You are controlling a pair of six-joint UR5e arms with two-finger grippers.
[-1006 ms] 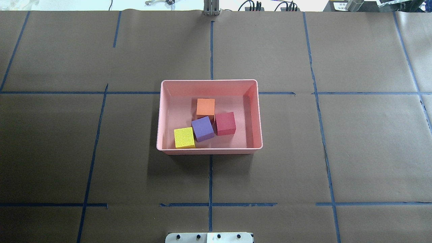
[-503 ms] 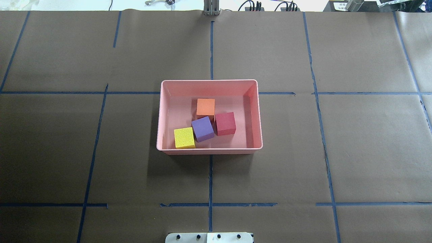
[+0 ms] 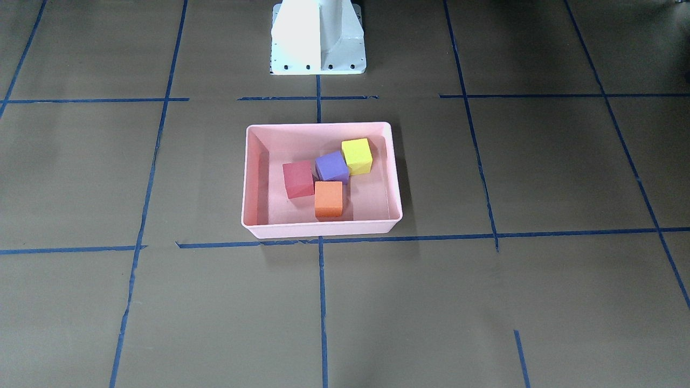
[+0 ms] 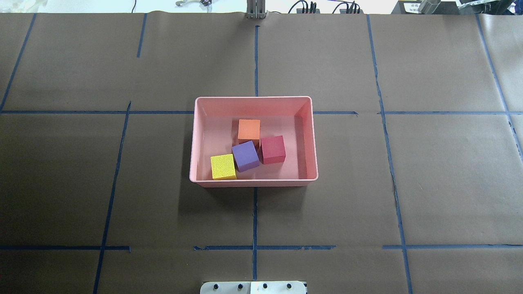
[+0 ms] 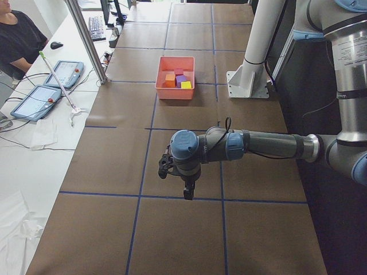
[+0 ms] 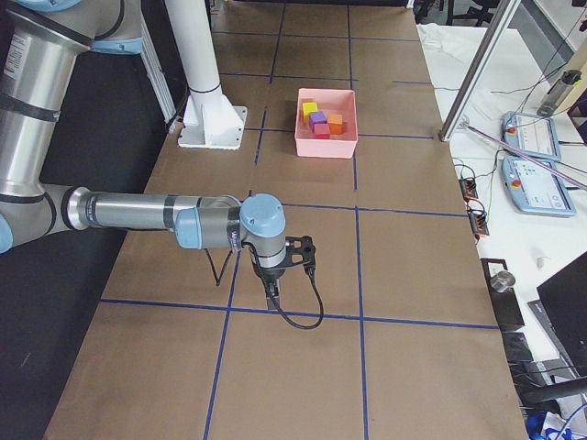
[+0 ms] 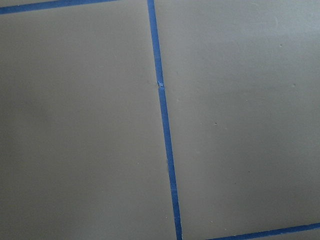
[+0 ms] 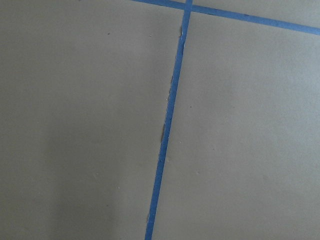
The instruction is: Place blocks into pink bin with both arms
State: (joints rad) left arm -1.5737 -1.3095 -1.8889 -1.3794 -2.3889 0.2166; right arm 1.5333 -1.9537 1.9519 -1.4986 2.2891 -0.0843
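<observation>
On the brown table, the pink bin held all four blocks, while the left gripper and right gripper hung well away, fingers spread or pressed, couldn't tell.

I read even, diffuse overhead light across the counter, with no glare. The pink bin casts only a soft, faint shadow beside its walls. Exterior views are sharp. Both wrist views are softer and low in contrast; the right one dims toward its lower left.
</observation>
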